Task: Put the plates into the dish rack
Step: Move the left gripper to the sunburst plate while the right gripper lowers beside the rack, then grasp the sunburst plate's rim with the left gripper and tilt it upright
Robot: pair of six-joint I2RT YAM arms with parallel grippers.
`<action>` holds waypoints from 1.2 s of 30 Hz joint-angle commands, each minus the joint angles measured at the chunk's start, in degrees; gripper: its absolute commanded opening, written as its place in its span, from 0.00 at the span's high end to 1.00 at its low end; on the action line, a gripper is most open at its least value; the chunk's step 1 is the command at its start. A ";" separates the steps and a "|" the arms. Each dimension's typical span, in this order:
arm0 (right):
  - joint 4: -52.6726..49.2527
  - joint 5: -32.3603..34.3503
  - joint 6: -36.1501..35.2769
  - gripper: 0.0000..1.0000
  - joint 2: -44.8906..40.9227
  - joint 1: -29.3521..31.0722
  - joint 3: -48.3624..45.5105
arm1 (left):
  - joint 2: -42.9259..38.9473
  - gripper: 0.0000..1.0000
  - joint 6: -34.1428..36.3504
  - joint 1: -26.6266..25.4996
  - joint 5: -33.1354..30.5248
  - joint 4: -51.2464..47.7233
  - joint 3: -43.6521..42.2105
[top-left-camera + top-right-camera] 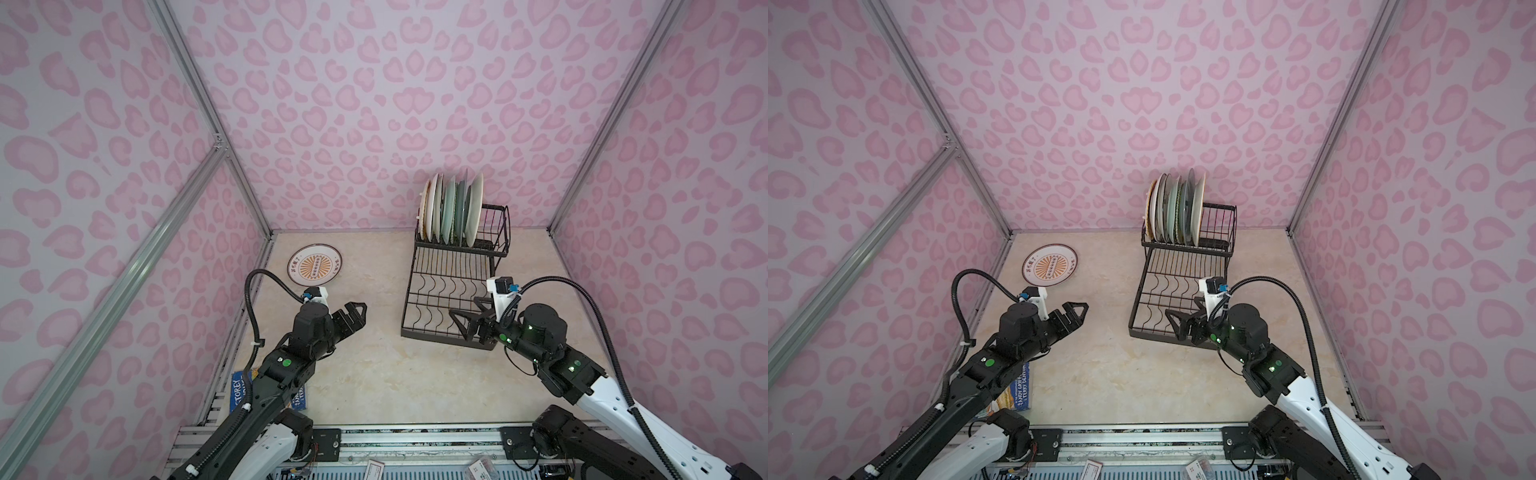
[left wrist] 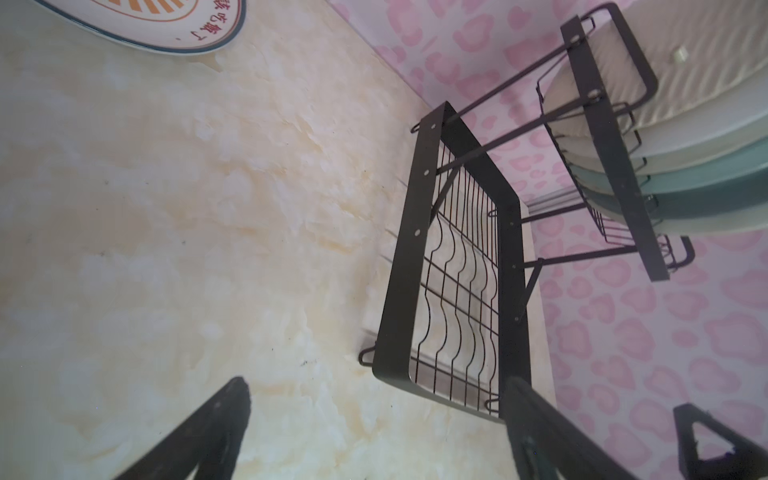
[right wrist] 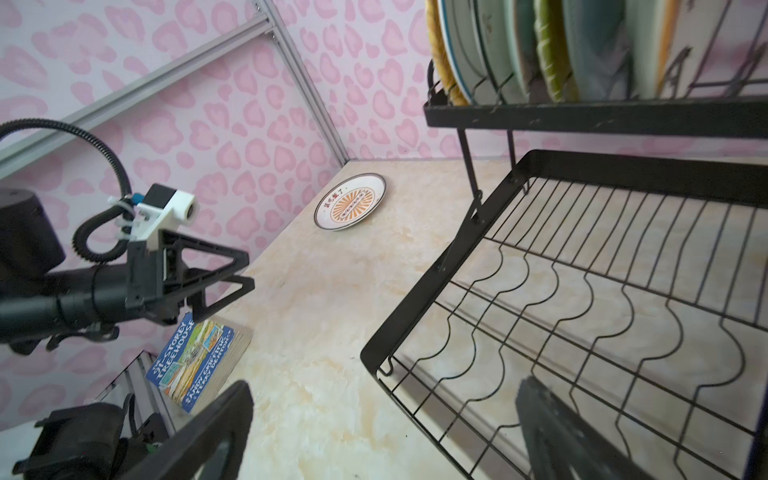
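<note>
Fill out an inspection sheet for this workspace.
Surface: beige marbled table, mostly bare.
Job's things: dish rack at back right, a row of plates standing in its raised tier, lower tier empty; one sunburst plate flat at back left.
Clutter: book at the near left edge.
Grippers: left gripper open, empty, above the table; right gripper open, empty, over the rack's lower tier.
Cables: a black hose loops off each wrist.
Surroundings: pink patterned walls, aluminium frame.

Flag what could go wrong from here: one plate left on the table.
1. The sunburst plate lies flat on the table; the open left gripper may slide it instead of catching its rim.
2. The racked plates stand tightly packed in the dish rack; slotting another in could knock them.
</note>
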 commanded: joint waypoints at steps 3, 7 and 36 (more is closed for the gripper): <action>11.46 -1.45 -3.04 0.02 4.07 3.46 -2.89 | 6.61 0.02 -5.43 10.29 7.69 8.56 0.62; 14.56 -1.75 -3.11 0.02 6.27 4.53 -4.63 | 13.22 0.00 -7.97 19.35 10.30 12.70 0.57; 27.04 -4.22 -5.00 0.02 8.22 8.32 -12.41 | 63.17 0.26 -9.64 36.62 16.47 24.74 23.54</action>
